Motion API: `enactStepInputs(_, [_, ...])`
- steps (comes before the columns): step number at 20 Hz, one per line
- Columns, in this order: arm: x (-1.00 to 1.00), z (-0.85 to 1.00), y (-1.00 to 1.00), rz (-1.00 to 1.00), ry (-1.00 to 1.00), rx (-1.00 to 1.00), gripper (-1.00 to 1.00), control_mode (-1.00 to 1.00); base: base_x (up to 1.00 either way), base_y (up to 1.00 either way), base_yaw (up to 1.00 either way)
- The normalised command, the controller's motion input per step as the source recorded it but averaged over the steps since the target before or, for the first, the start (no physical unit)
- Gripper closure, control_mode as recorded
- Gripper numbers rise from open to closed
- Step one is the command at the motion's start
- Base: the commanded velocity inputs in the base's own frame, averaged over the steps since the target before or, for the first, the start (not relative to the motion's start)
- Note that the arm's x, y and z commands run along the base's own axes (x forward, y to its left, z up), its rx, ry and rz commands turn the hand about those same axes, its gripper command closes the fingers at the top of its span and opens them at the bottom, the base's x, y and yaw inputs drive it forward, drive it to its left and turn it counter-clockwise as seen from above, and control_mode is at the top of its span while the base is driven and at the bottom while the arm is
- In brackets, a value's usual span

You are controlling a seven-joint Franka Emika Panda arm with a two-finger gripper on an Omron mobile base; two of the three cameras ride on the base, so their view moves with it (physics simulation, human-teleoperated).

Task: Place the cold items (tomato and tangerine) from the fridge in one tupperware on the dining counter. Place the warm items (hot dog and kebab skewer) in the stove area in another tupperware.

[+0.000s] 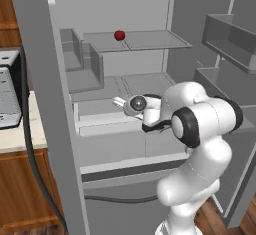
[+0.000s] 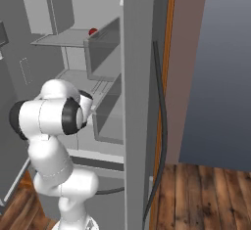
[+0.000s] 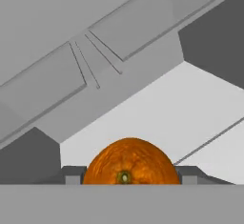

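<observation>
Orange tangerine (image 3: 128, 162) sits between fingertips (image 3: 71, 174) of gripper (image 3: 127, 176), jaws close on both sides; looks gripped, contact not certain. Beyond it: pale fridge shelf (image 3: 190, 108), then back wall. Tomato (image 1: 119, 35) on upper shelf (image 1: 150, 40), above and well beyond gripper. Step, by judgement: fetching tangerine. Next move: lift, withdraw from fridge, carry to tupperware.

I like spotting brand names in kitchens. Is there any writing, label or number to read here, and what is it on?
None can be read. The fridge, its shelves, the tomato and the tangerine between the gripper fingers bear no text. The appliance on the counter at the left has faint marks too blurred to read.
</observation>
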Motion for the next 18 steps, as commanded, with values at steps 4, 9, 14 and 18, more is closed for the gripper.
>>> enactStepInputs(4, [-0.30, 1.00, 0.00, -0.08, 0.35, 0.00, 1.00, -1.00, 0.00, 0.00, 0.00])
enactStepInputs(9, [-0.14, 1.00, 0.00, -0.03, 0.12, -0.05, 1.00, -1.00, 0.00, 0.00, 0.00])
enactStepInputs(14, [-0.24, 0.92, 0.00, 0.00, 0.15, -0.12, 1.00, -1.00, 0.00, 0.00, 0.00])
enactStepInputs(18, [-0.59, 0.49, 0.00, 0.00, 0.20, -0.11, 1.00, -1.00, 0.00, 0.00, 0.00])
